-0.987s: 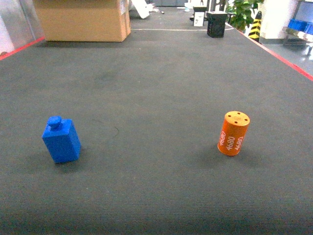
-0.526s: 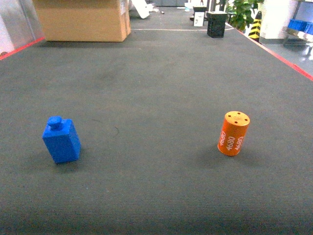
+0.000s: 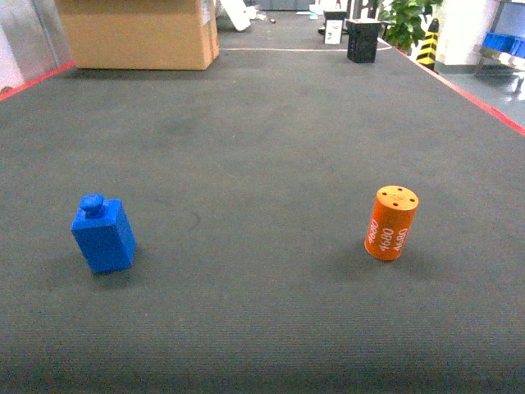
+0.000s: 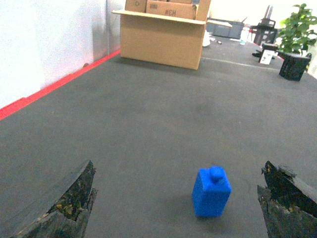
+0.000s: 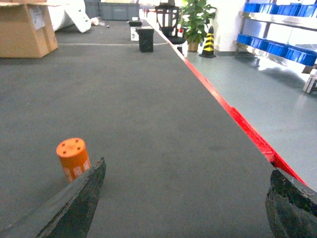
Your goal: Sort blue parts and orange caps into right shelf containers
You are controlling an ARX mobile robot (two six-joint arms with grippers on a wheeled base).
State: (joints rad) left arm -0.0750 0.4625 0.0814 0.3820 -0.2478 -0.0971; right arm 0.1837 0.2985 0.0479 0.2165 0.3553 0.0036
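Dark ribbed mat (image 3: 262, 123) bearing two parts. At 8 o'clock in the head view, a boxy blue part (image 3: 103, 234) topped by a round knob; at 4 o'clock, an orange cap (image 3: 391, 222), cylindrical, printed white, its top holed. Left gripper (image 4: 178, 208) and right gripper (image 5: 183, 203): rough black fingers spread wide, holding nothing. Blue shelf containers (image 5: 277, 47) at 2 o'clock, right wrist view.

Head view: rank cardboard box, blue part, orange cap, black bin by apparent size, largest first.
1. cardboard box, cropped at the top, clearly largest.
2. blue part.
3. orange cap, close to the blue part.
4. black bin, far back, so its true size is unsure.
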